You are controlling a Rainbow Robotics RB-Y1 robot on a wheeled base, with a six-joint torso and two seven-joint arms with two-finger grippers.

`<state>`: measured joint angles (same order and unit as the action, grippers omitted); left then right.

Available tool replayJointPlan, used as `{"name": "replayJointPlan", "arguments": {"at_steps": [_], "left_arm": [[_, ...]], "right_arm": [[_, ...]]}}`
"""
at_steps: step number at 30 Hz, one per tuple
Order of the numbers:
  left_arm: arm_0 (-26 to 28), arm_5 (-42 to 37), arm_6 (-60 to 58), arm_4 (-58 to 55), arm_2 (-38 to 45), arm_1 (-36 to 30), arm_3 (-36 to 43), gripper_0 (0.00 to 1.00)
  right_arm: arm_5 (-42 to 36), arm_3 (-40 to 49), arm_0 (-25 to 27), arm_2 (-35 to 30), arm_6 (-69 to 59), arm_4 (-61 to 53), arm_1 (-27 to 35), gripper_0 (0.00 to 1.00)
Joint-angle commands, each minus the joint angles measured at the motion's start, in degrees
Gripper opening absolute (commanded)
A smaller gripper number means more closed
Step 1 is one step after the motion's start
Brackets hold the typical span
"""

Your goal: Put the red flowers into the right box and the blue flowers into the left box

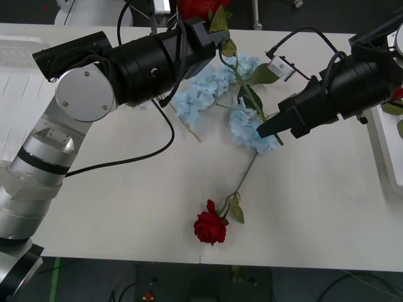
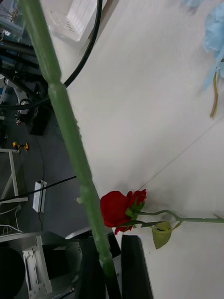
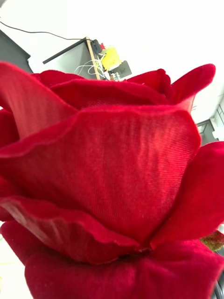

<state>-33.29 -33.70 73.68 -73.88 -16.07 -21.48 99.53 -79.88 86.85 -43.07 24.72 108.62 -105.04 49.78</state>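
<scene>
Right gripper (image 1: 267, 129) pinches a green stem (image 2: 70, 131) over blue flowers (image 1: 217, 94); left gripper's (image 1: 217, 34) grip: cannot tell, rose (image 3: 112, 187) touching it.

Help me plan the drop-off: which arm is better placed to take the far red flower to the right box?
Right. The right end effector pinches the red flower's stem, with the right box beside it; the left end effector is farther, by the bloom.

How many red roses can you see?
2. One red rose lies near the table's front edge; another red rose is at the far edge by the left gripper. More may be hidden.
</scene>
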Motion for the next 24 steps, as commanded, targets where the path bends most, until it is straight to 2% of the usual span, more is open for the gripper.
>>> {"name": "replayJointPlan", "arguments": {"at_steps": [1,2,4,5,6,8,11,20,22,24], "left_arm": [[-0.64,0.74,1.29,-0.65,0.6,0.3,0.58,0.0],[-0.64,0.74,1.2,-0.73,0.6,0.3,0.49,0.0],[-0.64,0.74,1.29,-0.65,0.69,0.3,0.49,0.37],[-0.55,0.74,1.29,-0.65,0.78,0.3,0.49,0.63],[-0.46,0.74,1.29,-0.82,0.86,0.3,0.49,0.77],[-0.2,0.74,1.29,-1.35,1.22,-0.14,0.49,0.88],[0.86,0.74,1.73,-2.93,1.83,-1.2,0.58,0.94],[7.71,-0.49,3.4,-6.8,3.15,-9.19,0.58,1.0],[8.59,-4.53,3.66,-6.62,5.43,-10.51,0.58,1.0],[8.85,-12.8,4.01,-6.18,10.18,-11.65,0.31,1.0]], "right_arm": [[0.51,1.74,0.36,0.06,0.01,0.98,-1.0,0.0],[0.51,1.74,0.36,0.06,0.01,1.07,-1.09,0.0],[0.51,1.74,0.44,0.06,-0.07,1.07,-1.09,0.0],[0.51,1.74,0.36,0.06,-0.07,1.15,-1.0,0.0],[0.51,1.74,0.44,0.06,-0.07,1.24,-1.0,0.0],[0.51,1.74,0.44,0.06,-0.07,1.51,-0.83,0.0],[0.51,1.65,0.44,0.06,-0.07,1.86,-0.21,0.0],[0.51,1.65,0.36,-2.22,-0.07,7.92,2.25,0.0],[0.51,1.13,0.36,-2.75,-0.16,9.33,3.13,0.0],[0.25,-1.07,0.36,-4.24,-0.51,10.47,4.54,0.0]]}}
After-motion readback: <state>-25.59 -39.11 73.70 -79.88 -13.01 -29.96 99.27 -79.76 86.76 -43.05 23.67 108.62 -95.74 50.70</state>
